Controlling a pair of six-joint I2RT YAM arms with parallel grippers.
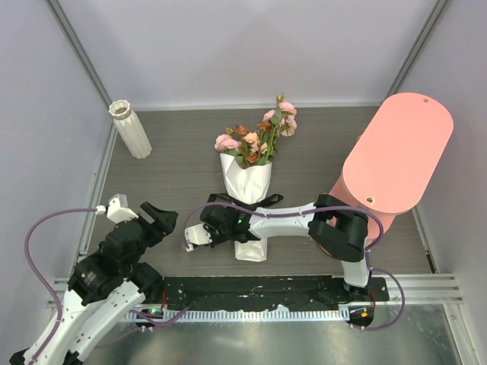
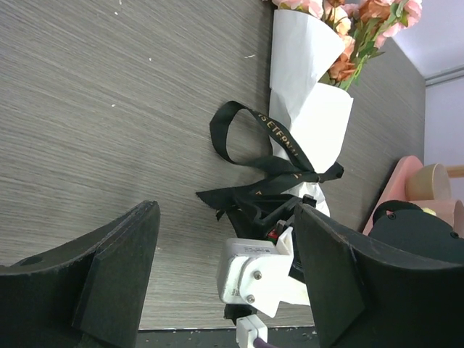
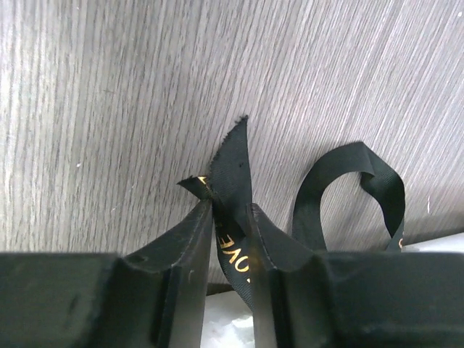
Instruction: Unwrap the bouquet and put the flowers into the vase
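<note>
The ribbon tail (image 3: 232,156) is pinched between the jaws of the right gripper (image 3: 230,210); the left gripper (image 2: 226,210) is held spread nearby. The bouquet (image 1: 246,179) lies mid-table (image 1: 175,152), the vase (image 1: 131,129) stands far left. The tail could slip, or the light bouquet be dragged, if pulled askew. Grey wood-grain is enclosed by pale walls (image 1: 228,46).

Wrapped bouquet (image 1: 245,179) lies centre, ribbed white vase (image 1: 131,131) upright back-left
</note>
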